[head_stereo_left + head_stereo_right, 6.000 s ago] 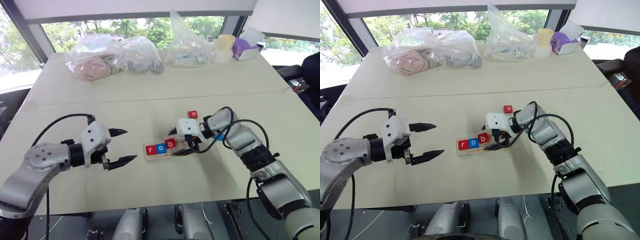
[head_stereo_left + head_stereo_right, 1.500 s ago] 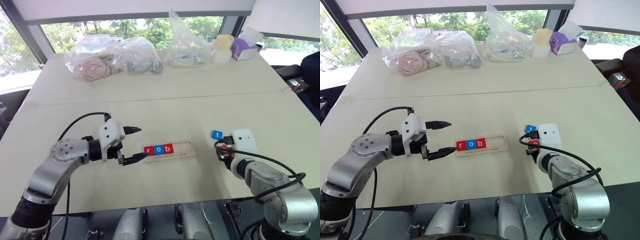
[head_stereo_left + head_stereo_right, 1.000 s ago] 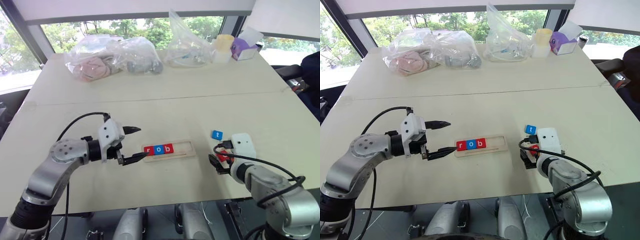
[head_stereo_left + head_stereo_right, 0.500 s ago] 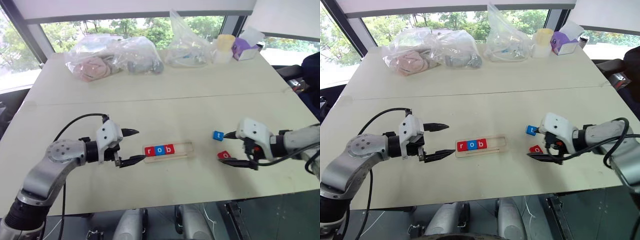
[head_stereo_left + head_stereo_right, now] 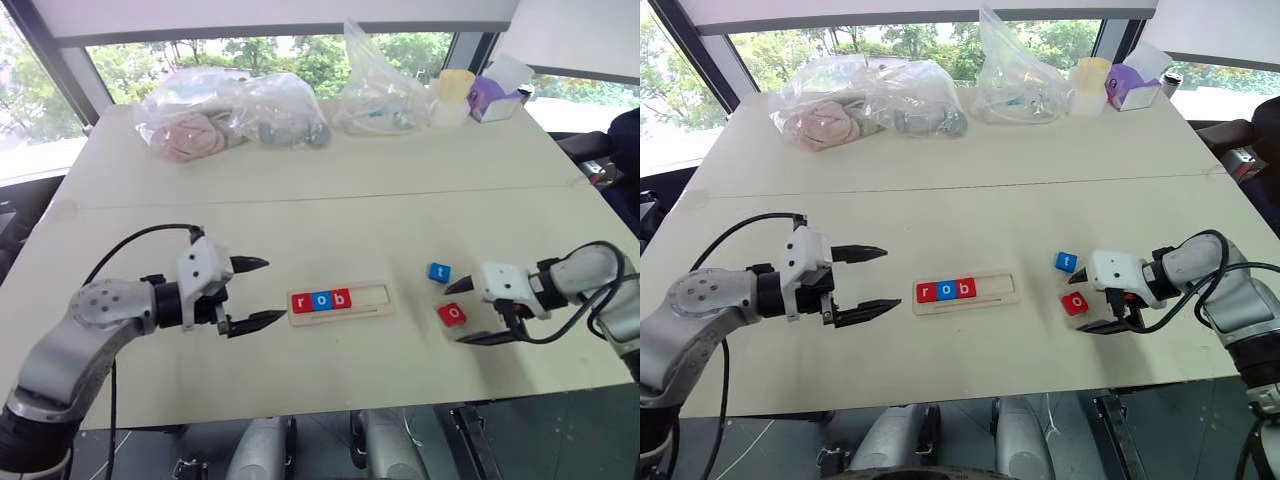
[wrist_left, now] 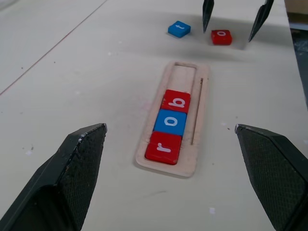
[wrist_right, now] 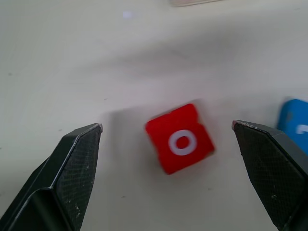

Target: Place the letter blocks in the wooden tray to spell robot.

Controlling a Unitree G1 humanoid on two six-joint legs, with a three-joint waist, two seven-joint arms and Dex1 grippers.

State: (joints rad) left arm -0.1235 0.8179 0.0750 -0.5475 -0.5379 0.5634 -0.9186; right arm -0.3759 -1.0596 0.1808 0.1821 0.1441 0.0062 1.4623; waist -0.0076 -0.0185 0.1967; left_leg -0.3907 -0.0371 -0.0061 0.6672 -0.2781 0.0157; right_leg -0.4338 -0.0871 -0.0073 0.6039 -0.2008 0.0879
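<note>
The wooden tray (image 5: 372,295) lies mid-table with a red r (image 5: 301,302), a blue o (image 5: 321,300) and a red b (image 5: 341,298) at its left end; its right part is bare. A loose red o block (image 5: 451,314) and a blue t block (image 5: 438,272) lie on the table right of the tray. My right gripper (image 5: 455,316) is open, low over the table, one finger on each side of the red o (image 7: 179,143) without touching it. My left gripper (image 5: 276,290) hangs open just left of the tray, holding nothing.
Clear plastic bags (image 5: 230,115) with stuff in them, a pale cup (image 5: 455,90) and a purple tissue box (image 5: 495,95) stand along the far edge. The table's front edge (image 5: 330,412) runs close below both grippers.
My right arm has swung outward and its wrist has rolled, bringing its open fingers either side of the red o block. The left gripper has stayed by the tray's left end.
</note>
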